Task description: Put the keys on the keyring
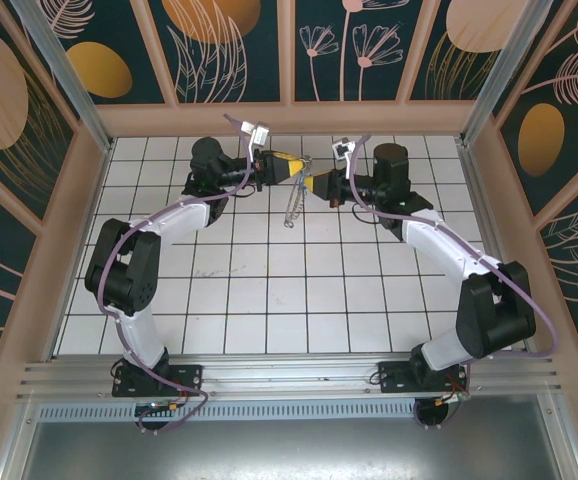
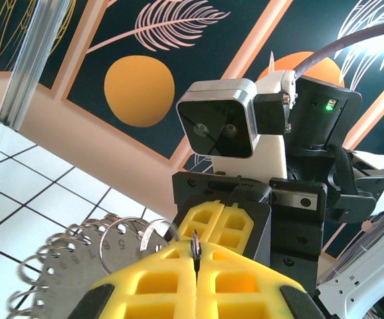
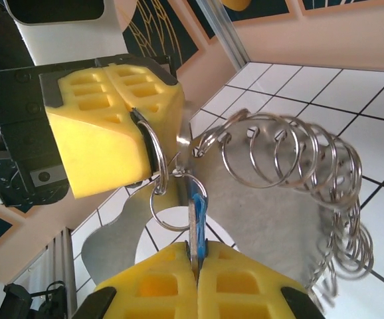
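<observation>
At the right wrist, the key (image 3: pixel 196 212) has its lower part swallowed between the jaws of the right gripper (image 3: pixel 196 251), and the keyring (image 3: pixel 291 153) blurs toward its right end. At the left wrist, the picture's lower edge crops the keyring (image 2: pixel 66 266). From above, it (image 1: pixel 291 205) is a tiny streak between the arms; you cannot tell the key apart.

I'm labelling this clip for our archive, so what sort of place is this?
Probably an enclosed robot test cell: a left arm and right arm bolted to an aluminium rail, a white gridded tabletop, and leaf-patterned wall panels around it.
</observation>
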`<action>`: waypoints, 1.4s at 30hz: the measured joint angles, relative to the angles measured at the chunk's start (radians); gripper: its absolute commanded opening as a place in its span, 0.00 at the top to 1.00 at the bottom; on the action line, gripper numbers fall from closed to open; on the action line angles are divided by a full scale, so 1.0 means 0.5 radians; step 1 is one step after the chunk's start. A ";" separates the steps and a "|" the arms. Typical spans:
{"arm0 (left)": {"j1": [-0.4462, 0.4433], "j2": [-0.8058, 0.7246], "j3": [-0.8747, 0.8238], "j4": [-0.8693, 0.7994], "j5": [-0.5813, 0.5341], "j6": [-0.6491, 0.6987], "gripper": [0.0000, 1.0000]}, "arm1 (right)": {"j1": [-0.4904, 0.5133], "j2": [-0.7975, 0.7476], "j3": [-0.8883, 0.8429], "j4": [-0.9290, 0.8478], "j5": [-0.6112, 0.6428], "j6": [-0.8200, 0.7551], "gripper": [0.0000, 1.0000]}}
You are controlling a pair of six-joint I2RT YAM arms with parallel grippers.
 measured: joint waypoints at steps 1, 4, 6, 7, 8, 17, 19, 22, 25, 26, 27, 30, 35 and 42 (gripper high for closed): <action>0.000 0.001 0.000 -0.002 -0.001 0.004 1.00 | 0.000 0.000 0.014 -0.029 0.012 -0.010 1.00; -0.001 0.000 0.000 -0.015 -0.008 0.019 1.00 | 0.000 0.000 0.053 -0.111 0.049 -0.054 1.00; -0.001 0.001 -0.001 -0.028 -0.009 0.028 1.00 | 0.000 0.000 0.069 -0.161 0.072 -0.082 1.00; -0.001 0.001 -0.001 -0.031 -0.010 0.032 1.00 | 0.000 0.000 0.075 -0.175 0.077 -0.092 1.00; -0.001 0.001 -0.002 -0.035 -0.014 0.033 1.00 | 0.000 0.000 0.080 -0.195 0.087 -0.105 1.00; -0.001 0.001 -0.004 -0.067 -0.015 0.047 1.00 | 0.000 0.000 0.174 -0.364 0.150 -0.211 1.00; -0.001 0.001 -0.004 -0.067 -0.016 0.048 1.00 | 0.000 0.000 0.208 -0.395 0.164 -0.226 1.00; -0.001 0.001 -0.004 -0.066 -0.023 0.048 1.00 | 0.000 0.000 0.256 -0.452 0.179 -0.259 1.00; -0.001 0.001 -0.004 -0.067 -0.021 0.049 1.00 | 0.000 0.000 0.311 -0.515 0.195 -0.282 1.00; -0.001 0.001 -0.004 -0.067 -0.022 0.049 1.00 | 0.000 0.000 0.331 -0.526 0.201 -0.297 1.00; -0.001 0.001 -0.004 -0.067 -0.021 0.049 1.00 | -0.002 0.000 0.347 -0.539 0.215 -0.309 1.00; -0.001 0.001 -0.004 -0.067 -0.022 0.050 1.00 | 0.000 0.000 0.372 -0.572 0.238 -0.333 1.00; -0.001 0.000 -0.004 -0.068 -0.022 0.056 1.00 | 0.000 0.000 0.372 -0.642 0.272 -0.380 1.00; -0.002 0.000 -0.004 -0.075 -0.024 0.056 1.00 | 0.001 0.001 0.446 -0.771 0.320 -0.456 1.00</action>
